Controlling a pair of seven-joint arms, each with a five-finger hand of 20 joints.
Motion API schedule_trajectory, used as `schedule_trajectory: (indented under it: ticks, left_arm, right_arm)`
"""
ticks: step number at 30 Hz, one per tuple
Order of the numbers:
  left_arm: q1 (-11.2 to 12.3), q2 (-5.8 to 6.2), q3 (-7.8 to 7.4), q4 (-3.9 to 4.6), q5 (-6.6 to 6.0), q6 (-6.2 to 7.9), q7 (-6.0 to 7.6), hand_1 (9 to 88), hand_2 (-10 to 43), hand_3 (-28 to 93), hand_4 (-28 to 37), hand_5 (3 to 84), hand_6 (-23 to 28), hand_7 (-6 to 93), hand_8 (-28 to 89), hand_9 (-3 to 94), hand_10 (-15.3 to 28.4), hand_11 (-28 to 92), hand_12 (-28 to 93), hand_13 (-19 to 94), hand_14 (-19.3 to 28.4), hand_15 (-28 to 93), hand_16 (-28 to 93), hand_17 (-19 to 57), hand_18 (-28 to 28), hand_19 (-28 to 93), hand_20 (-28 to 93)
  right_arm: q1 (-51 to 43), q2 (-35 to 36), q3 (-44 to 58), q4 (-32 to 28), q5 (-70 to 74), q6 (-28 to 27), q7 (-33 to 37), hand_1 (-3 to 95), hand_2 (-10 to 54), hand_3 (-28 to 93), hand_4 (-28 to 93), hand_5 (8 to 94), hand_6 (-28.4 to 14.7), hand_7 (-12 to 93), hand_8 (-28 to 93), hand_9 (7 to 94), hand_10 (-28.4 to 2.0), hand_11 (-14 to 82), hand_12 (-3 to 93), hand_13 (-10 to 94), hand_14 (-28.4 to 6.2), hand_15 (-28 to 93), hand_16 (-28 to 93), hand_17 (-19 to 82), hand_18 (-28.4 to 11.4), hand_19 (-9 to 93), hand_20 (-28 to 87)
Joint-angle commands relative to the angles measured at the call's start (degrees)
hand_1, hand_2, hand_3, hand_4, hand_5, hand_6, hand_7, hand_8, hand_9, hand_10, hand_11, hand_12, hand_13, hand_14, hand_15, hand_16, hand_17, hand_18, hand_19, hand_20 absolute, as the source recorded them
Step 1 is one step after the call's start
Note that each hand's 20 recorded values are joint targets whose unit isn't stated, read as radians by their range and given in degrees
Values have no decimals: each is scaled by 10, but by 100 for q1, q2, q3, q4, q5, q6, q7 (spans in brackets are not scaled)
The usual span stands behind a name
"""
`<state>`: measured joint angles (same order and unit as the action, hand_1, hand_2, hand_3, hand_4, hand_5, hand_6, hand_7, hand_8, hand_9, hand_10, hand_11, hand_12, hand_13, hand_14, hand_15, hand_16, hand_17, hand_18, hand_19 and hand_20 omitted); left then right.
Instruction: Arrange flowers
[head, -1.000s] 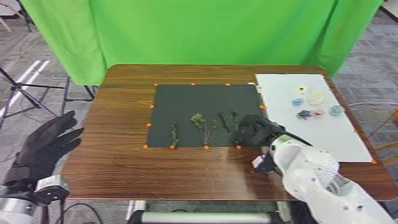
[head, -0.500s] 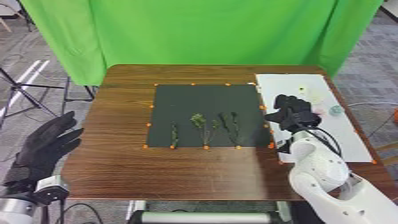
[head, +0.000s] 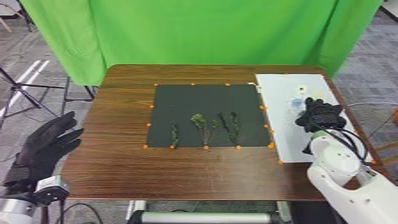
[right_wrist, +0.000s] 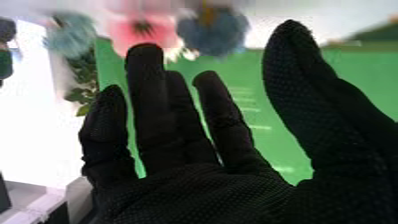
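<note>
My right hand (head: 322, 116) is over the white sheet (head: 282, 135) at the table's right, above the flower heads there; a pale yellow flower (head: 302, 89) and a light blue flower (head: 297, 104) lie beyond and beside it. In the right wrist view my right hand (right_wrist: 200, 185) is open and holds nothing, with a pink flower (right_wrist: 147, 34), a blue flower (right_wrist: 213, 32) and a teal flower (right_wrist: 69, 35) past its fingertips. Green stems (head: 197, 120) lie on the dark mat (head: 182, 102). Off the table's left edge, my left hand (head: 43, 145) is open.
The brown table (head: 160, 172) extends in front of the mat. Small orange markers (head: 206, 147) line the mat and sheet edges. A green curtain (head: 222, 35) hangs behind the table, and a tripod (head: 31, 92) stands on the floor at the left.
My right hand has moved right from the mat's right edge onto the white sheet, over the flower heads. The left hand and the stems have stayed in place.
</note>
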<state>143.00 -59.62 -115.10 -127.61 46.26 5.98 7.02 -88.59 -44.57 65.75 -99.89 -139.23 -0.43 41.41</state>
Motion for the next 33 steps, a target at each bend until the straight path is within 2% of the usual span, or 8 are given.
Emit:
schedule_trajectory:
  ticks: [1,4,6,9,15,22,25,33]
  left_arm:
    - [16,28,-15,12,-21,-14,-27,275,-20,718,-255,281,17,239,-123,227,103,223,169,206,134,301,20,-85,194,421,91]
    - [32,38,-37,2,-21,1,-14,276,-20,716,-255,281,17,238,-123,227,103,223,169,206,134,301,20,-84,194,420,90]
    - [54,34,-65,-12,-28,9,-8,275,-20,717,-255,281,17,238,-123,227,103,223,169,205,134,301,20,-84,194,420,90]
    - [57,21,-99,-21,-24,-5,-20,275,-20,718,-255,281,17,239,-122,228,103,223,168,206,134,301,20,-85,194,421,91]
    - [91,32,-220,-94,-12,-8,-19,275,-19,718,-256,282,17,240,-123,229,104,224,168,206,134,301,19,-84,194,421,91]
    - [73,85,-563,-140,-34,-173,-97,275,-20,718,-255,284,18,239,-123,229,104,223,167,207,134,299,19,-85,194,421,90]
    - [258,36,-731,-193,-78,55,-10,273,-21,717,-256,281,16,238,-123,225,102,220,167,204,133,298,19,-86,194,420,89]
    - [139,110,-600,-90,-42,190,8,273,-24,718,-257,281,16,235,-122,225,103,218,169,200,132,294,21,-85,194,419,90]
  right_arm:
    - [225,30,-282,427,12,530,-236,333,-95,883,-283,346,-46,354,-147,455,-115,212,204,526,-74,588,184,183,-194,766,528]
    - [237,65,-416,499,-176,1082,-414,363,-94,872,-282,430,-14,385,-167,569,-86,258,216,595,-65,593,225,210,-195,788,534]
    - [259,80,-511,493,-245,1368,-472,420,-91,813,-282,509,11,473,-42,707,-66,206,352,649,-58,611,255,235,-196,800,547]
    - [235,59,-476,380,-207,1273,-612,495,-77,788,-280,641,26,515,23,846,-53,178,480,726,-52,642,288,282,-200,832,562]
    - [300,-41,-475,51,-55,1423,-925,498,-95,821,-283,697,19,491,27,881,-43,181,505,757,-46,656,298,303,-207,847,567]
    - [974,-475,-1206,-531,131,1859,-1502,498,-95,827,-283,705,17,485,32,886,-44,176,510,759,-46,655,301,307,-209,849,569]
    - [1443,-842,-1749,-606,199,1880,-1952,497,-95,831,-283,706,17,484,33,887,-45,173,511,759,-46,654,305,307,-208,850,569]
    - [2311,-1918,-2894,-185,23,1379,-2644,493,-95,836,-283,705,17,486,32,889,-50,170,511,756,-47,652,314,303,-207,849,571]
